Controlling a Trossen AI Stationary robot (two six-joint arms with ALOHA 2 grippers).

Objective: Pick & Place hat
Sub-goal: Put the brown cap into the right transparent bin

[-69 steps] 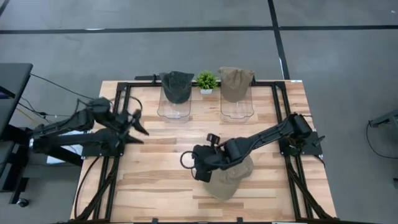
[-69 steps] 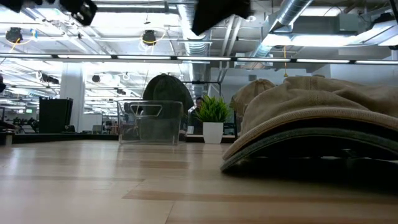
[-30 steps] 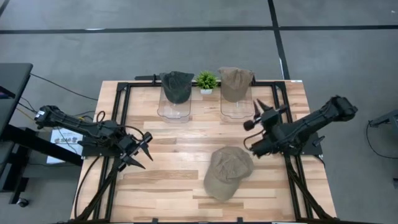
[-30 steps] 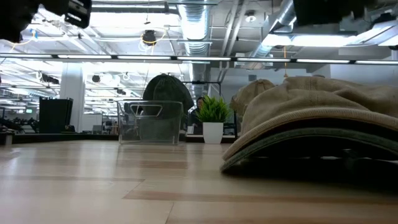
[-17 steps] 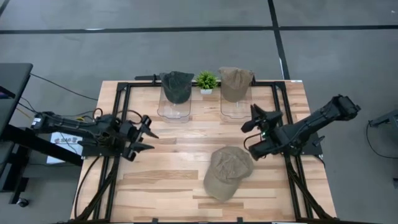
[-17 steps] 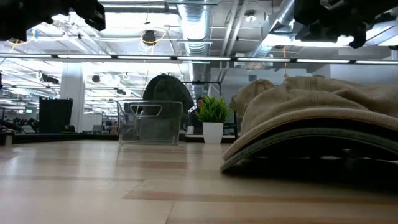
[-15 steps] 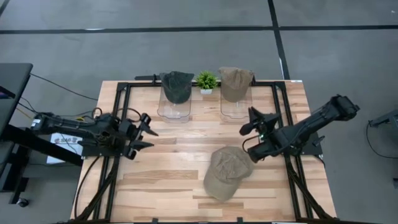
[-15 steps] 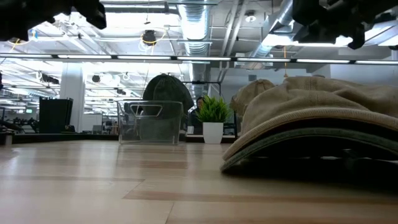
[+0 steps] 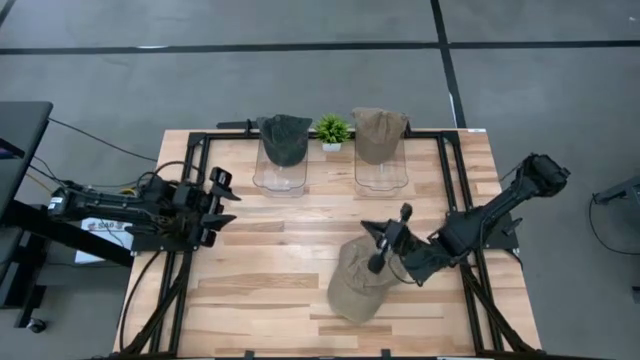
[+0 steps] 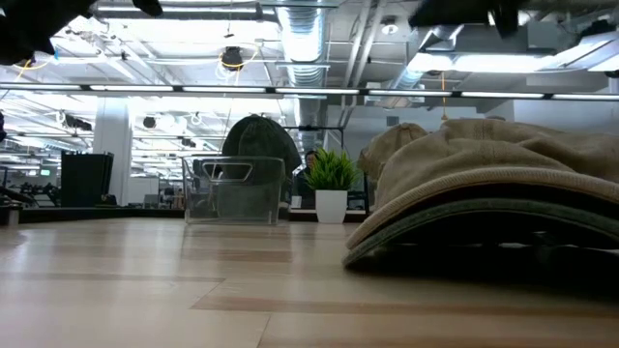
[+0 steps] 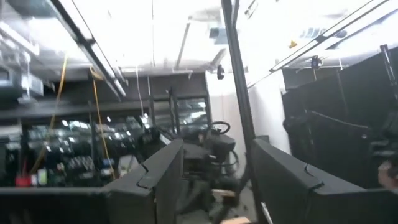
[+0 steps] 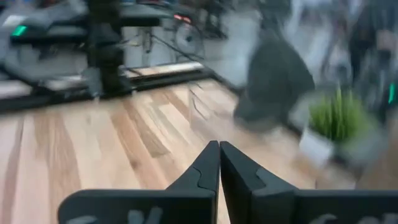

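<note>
A tan cap (image 9: 358, 285) lies on the table with its brim on the wood, near the middle; it fills the right of the low view (image 10: 484, 184). My right gripper (image 9: 375, 238) hovers above the cap's far edge without touching it, and its fingers (image 12: 219, 155) are shut. My left gripper (image 9: 220, 205) waits open over the table's left side, its fingers (image 11: 155, 180) spread and empty. A dark cap (image 9: 283, 140) and a second tan cap (image 9: 379, 135) each sit on a clear stand at the far edge.
A small potted plant (image 9: 332, 129) stands between the two clear stands (image 9: 280, 175) (image 9: 380, 175). A black frame (image 9: 195, 180) runs along the table's left, right and far sides. Bare wood lies between the stands and the loose cap, and to the cap's left.
My right gripper has swung from the table's right side toward the left and the near edge and now hangs over the loose cap. My left gripper has moved toward the far edge and drawn back to the left. The cap has stayed where it was.
</note>
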